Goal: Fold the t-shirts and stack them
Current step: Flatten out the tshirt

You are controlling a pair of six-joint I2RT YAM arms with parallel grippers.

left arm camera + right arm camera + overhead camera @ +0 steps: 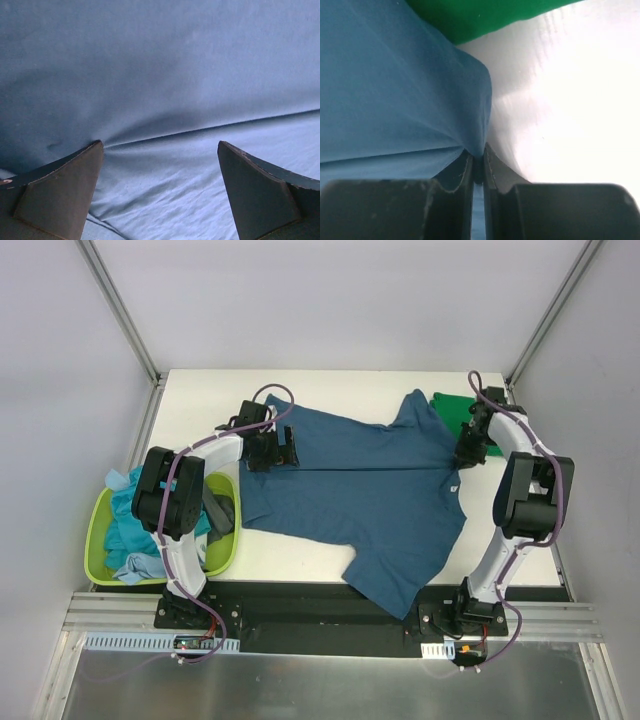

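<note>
Item one: the dark teal-blue t-shirt [370, 490] lies spread across the middle of the table [200, 400]. Its hem end is toward my left arm and its collar end toward my right. One sleeve reaches the far edge and the other hangs near the front edge.

Item two: my left gripper [275, 450] sits over the hem end of that shirt, about midway along that edge. In the left wrist view both fingers [60, 190] stand as wide apart as they go, with nothing between them but flat blue cloth [160, 65]. A crease runs across the fabric from the tip of one finger toward the other side. The cloth puckers where that tip meets it. This gripper holds nothing.

Item three: my right gripper [468, 455] is down at the shoulder edge of the shirt on the right side of the table. In the right wrist view the two jaws are drawn almost together [478, 160], and the edge of the blue fabric [385, 90] runs into the narrow slot between them, pinched there. Bare white table [570, 100] shows just beside the seized edge.

Item four: the bright green t-shirt [455, 410] lies folded at the far right corner, just beyond my right gripper and partly under the blue shirt's edge [470, 17].

Item five: the lime basket [100, 530] stands off the table's left side, beside my left arm. It holds light turquoise t-shirts [130, 525] and a dark grey t-shirt [218, 510], all crumpled.
</note>
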